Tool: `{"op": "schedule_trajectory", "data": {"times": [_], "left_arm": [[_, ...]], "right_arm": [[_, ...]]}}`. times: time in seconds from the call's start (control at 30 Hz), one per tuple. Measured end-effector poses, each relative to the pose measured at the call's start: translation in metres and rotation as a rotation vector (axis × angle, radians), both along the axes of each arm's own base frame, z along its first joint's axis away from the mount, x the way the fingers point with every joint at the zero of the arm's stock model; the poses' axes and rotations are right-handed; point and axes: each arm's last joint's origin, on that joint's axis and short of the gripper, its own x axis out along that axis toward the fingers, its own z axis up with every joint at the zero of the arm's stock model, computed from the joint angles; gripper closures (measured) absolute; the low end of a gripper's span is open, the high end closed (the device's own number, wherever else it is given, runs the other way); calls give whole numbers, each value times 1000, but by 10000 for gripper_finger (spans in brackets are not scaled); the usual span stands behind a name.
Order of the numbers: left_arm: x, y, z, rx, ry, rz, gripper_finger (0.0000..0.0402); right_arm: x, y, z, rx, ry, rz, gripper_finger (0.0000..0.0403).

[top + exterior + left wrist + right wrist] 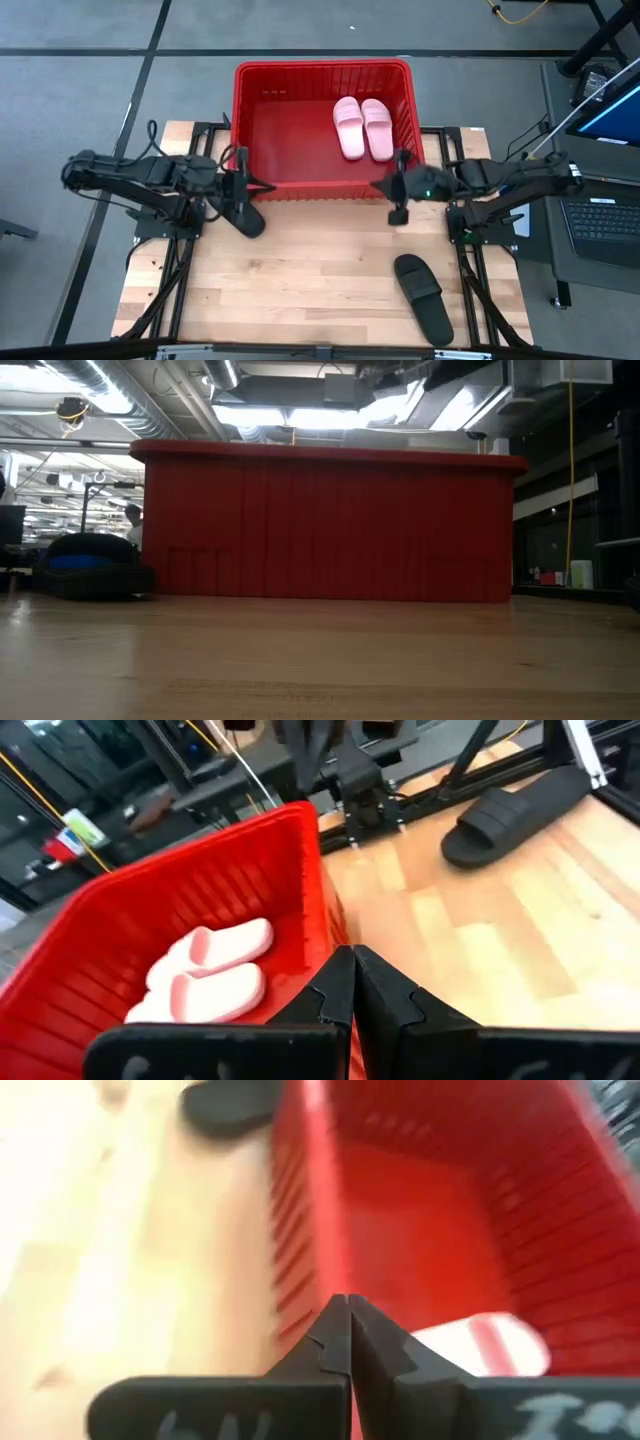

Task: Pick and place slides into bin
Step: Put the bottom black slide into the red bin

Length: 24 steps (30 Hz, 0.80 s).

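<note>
Landmark: I took the bin (322, 125) as my reference; it sat at the far edge of the table (320, 270), its front wall facing both arms.

Already placed: two pink slides (362, 127) lay side by side inside the bin, toward its right wall, long axes running front to back.

Left black slide: one black slide (247, 215) lay on the wood just in front of the bin's front-left corner, directly under the left arm's tip, its long axis running diagonally from back-left to front-right.

Right black slide: the other black slide (424, 297) lay well in front of the bin's right corner, near the table's near edge, long axis slanting away from the bin.

Left gripper: the left gripper (352, 982) hung at the bin's front-left corner with its fingers pressed together, holding nothing.

Right gripper: the right gripper (348, 1330) hung at the bin's front wall near the right corner, fingers likewise closed and empty.

Deciding relation: I judged each black slide nearer its own side's arm; the right one lay away from the bin, behind that gripper's heading, so the arm would have to come back toward the near edge.

Obstruction: nothing stood between either gripper and its slide; only the bin's front wall had to be cleared on the way in.
</note>
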Motion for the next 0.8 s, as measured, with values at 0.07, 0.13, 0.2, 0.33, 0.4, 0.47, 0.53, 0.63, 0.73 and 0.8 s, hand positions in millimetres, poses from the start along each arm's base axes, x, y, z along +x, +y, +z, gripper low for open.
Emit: {"op": "schedule_trajectory", "data": {"times": [0.07,0.13,0.2,0.33,0.4,0.47,0.53,0.63,0.73,0.8], "left_arm": [[2,-2,-2,-6,10,-2,400],[6,-4,-4,1,20,6,400],[9,-4,-6,12,34,27,400],[17,-5,-12,30,68,60,400],[20,-5,-15,33,81,62,400],[24,-6,-18,37,97,62,400],[27,-6,-20,39,110,63,400],[31,-6,-23,43,125,65,400],[34,-7,-26,45,136,69,400],[35,-7,-28,48,144,71,400]], "right_arm": [[-6,12,-5,41,40,9,402],[-12,23,-10,90,82,2,402],[-15,33,-15,146,115,-20,402],[-28,51,-28,213,233,-78,402],[-35,59,-33,244,283,-125,402],[-42,69,-36,282,303,-158,402],[-47,79,-37,312,308,-160,402],[-54,97,-40,361,306,-158,402],[-60,113,-46,413,328,-179,402],[-64,124,-52,446,374,-203,403]]}}
